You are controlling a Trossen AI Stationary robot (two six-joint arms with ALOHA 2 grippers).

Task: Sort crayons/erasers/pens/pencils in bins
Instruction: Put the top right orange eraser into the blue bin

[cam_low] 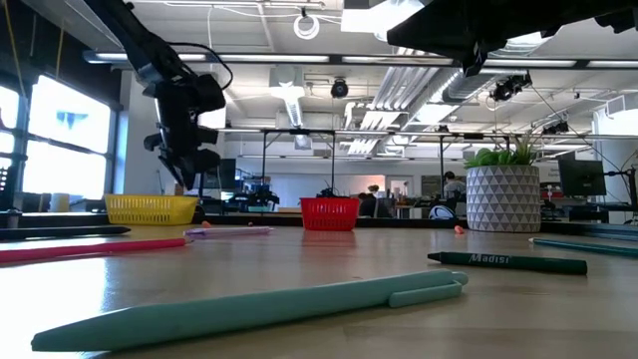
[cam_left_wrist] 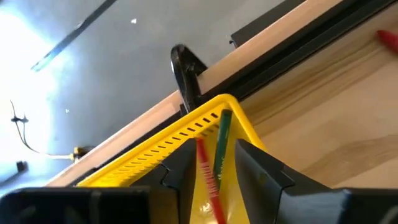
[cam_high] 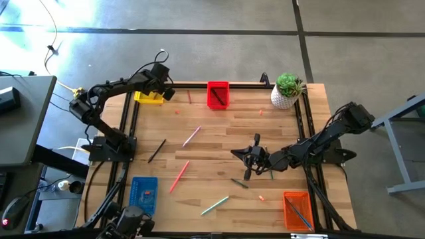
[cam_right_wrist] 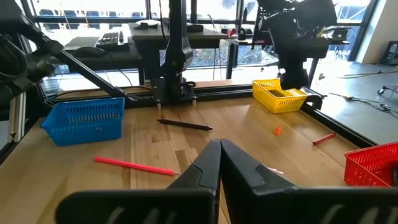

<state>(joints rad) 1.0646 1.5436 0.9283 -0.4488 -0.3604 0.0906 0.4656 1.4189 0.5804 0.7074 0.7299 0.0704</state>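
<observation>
My left gripper [cam_left_wrist: 214, 145] hangs open over the yellow bin [cam_high: 147, 97] at the table's far left, pointing steeply down into it. A red crayon [cam_left_wrist: 208, 177] and a green one [cam_left_wrist: 221, 143] lie side by side in that bin, seen through the gap between the fingers, the green one's far end at the bin's corner. My right gripper [cam_right_wrist: 219, 149] is shut with nothing in it, hovering level above the table right of centre [cam_high: 249, 159]. The red bin [cam_high: 218, 94] stands at the far edge, the blue bin [cam_high: 143, 194] near left, the orange bin [cam_high: 297, 210] near right.
Loose on the wood lie a pink pen [cam_high: 191, 136], a black pen [cam_high: 157, 150], a red pen [cam_high: 179, 176], a teal pen [cam_high: 214, 205], a dark green marker [cam_high: 239, 183] and small orange bits [cam_high: 261, 197]. A white plant pot [cam_high: 287, 91] stands at the far right corner.
</observation>
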